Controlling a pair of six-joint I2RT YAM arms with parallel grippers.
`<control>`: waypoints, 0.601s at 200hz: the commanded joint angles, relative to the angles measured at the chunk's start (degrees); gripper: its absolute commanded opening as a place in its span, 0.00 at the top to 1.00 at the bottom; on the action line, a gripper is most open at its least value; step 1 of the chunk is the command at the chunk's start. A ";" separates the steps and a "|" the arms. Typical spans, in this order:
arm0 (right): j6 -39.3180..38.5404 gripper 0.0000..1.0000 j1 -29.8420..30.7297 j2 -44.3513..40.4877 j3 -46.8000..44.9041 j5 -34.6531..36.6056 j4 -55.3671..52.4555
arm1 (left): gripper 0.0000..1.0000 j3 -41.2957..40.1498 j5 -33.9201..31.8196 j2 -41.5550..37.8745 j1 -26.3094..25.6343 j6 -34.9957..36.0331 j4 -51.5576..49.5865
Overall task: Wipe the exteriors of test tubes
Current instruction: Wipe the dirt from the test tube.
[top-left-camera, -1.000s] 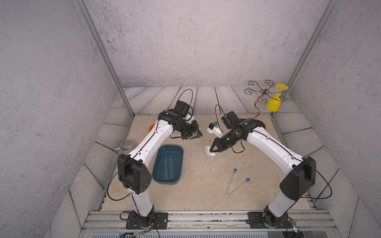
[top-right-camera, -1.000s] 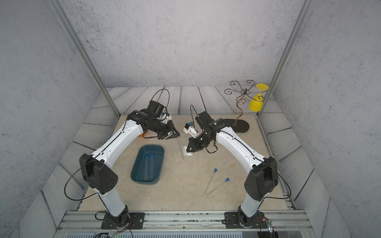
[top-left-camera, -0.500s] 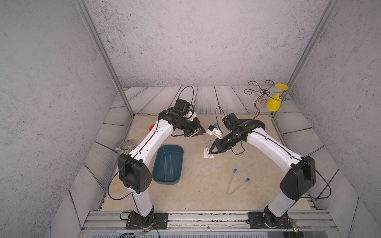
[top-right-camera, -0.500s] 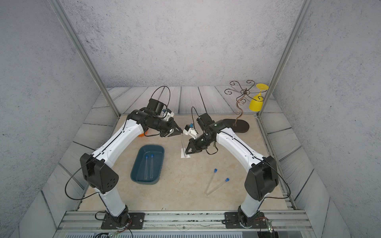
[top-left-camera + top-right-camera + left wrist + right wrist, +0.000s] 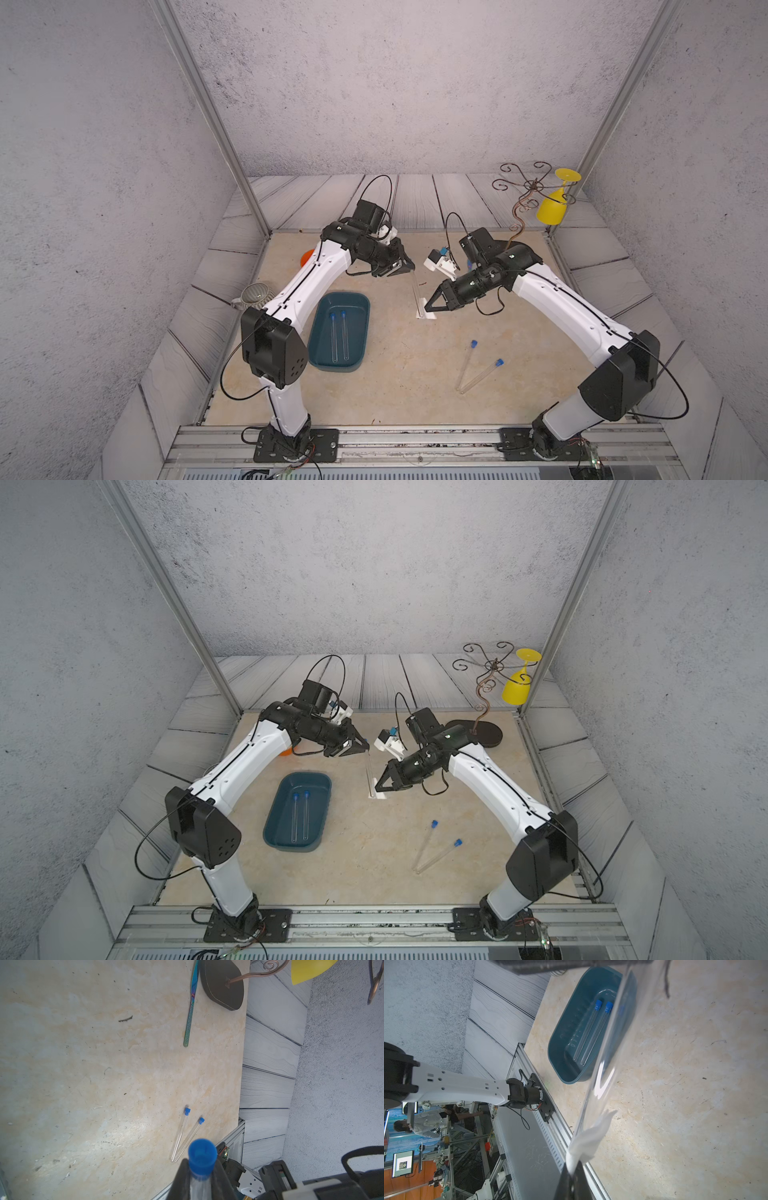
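Test tube (image 5: 417, 291) pinched at cap by left hand (image 5: 410, 268), right hand (image 5: 428, 308) pinching white wipe (image 5: 426, 315) at its tip

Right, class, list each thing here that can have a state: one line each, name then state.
left gripper, shut on held test tube
held test tube, capped, tilted, lower end in white wipe
right gripper, shut on white wipe
tray tubes, capped, lying side by side in teal tray
table tubes, capped, lying flat, rounded ends close together
yellow glass, hanging upside down
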 commanded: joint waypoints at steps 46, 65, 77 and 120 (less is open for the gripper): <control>3.17 0.96 -0.34 -0.13 3.88 -4.83 1.72 | 0.89 0.24 0.94 -0.59 -0.46 0.62 0.26; 3.76 0.96 -0.31 1.24 6.59 -5.31 1.91 | 0.89 -0.09 0.86 -0.69 -0.64 0.60 0.26; 4.04 0.96 -0.24 2.08 8.18 -5.59 2.04 | 0.88 -0.18 0.89 -0.70 -0.72 0.53 0.19; 4.26 0.96 1.41 3.50 10.71 -6.20 1.89 | 0.89 -0.18 0.76 -0.69 -0.73 0.36 0.60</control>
